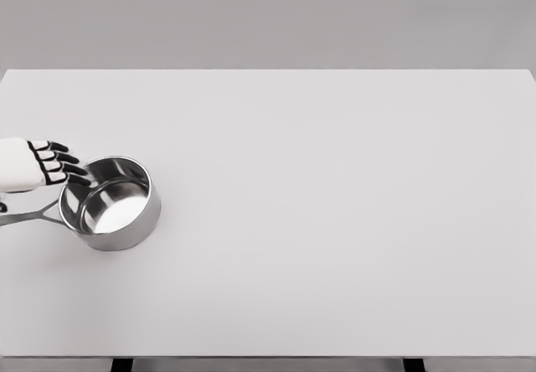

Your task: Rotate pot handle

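Left hand [46,164] reaches in at the tabletop's [335,179] left edge, fingers [69,169] extended and gripping nothing, tips at the steel saucepan's [110,203] rim, while its handle [29,216] runs leftward just beneath that hand.

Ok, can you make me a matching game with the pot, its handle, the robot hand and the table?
Things:
1. pot
2. handle
3. left hand
4. table

Descriptions:
A. white with black fingers, at the pot's far-left rim
B. shiny, round and empty
C. plain white, under everything
D. thin, sticking out to the picture's left edge

Pairs: 1-B, 2-D, 3-A, 4-C
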`<state>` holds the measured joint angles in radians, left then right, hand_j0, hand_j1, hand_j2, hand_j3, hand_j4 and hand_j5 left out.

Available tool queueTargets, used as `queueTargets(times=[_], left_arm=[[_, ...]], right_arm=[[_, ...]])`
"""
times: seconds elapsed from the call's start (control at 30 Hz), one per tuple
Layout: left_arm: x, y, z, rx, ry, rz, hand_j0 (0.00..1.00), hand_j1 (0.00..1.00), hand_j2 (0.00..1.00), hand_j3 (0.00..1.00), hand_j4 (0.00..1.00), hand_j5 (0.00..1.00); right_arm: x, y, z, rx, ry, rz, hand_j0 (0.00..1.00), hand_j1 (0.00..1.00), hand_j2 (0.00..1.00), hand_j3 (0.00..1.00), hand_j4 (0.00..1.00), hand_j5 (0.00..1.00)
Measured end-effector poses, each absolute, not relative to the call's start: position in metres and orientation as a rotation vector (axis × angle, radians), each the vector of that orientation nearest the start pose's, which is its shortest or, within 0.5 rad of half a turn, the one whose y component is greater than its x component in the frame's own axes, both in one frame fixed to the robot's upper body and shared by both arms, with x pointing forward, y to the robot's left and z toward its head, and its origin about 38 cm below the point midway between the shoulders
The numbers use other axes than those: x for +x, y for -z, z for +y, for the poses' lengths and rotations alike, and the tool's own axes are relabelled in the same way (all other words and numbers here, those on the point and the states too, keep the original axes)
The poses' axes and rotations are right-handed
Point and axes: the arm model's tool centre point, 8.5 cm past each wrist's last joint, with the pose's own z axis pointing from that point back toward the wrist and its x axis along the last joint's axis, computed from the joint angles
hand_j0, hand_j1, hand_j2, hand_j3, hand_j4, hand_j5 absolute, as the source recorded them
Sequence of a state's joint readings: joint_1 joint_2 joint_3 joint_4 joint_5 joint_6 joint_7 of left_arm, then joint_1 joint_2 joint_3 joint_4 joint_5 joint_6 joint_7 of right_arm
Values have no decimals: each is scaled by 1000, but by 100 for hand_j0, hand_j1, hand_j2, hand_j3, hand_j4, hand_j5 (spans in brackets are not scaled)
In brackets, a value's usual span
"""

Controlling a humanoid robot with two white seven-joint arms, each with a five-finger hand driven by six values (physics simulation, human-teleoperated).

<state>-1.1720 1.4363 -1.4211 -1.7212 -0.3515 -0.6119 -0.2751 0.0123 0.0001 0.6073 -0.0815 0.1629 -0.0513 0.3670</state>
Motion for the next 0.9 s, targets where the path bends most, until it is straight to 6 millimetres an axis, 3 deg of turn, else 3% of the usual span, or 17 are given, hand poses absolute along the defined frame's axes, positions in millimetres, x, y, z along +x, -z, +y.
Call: queueTargets(times=[0.23, 0.9], left_arm=[[325, -254, 419, 442, 2313, -1007, 100, 100, 100, 100, 100, 100], [328, -238, 412, 445, 2414, -939, 100, 100, 100, 100, 100, 100]], right_arm=[[-1, 260, -229, 308, -779, 58, 100, 100, 100, 100, 100, 100], [-1, 260, -229, 308, -779, 58, 100, 100, 100, 100, 100, 100]])
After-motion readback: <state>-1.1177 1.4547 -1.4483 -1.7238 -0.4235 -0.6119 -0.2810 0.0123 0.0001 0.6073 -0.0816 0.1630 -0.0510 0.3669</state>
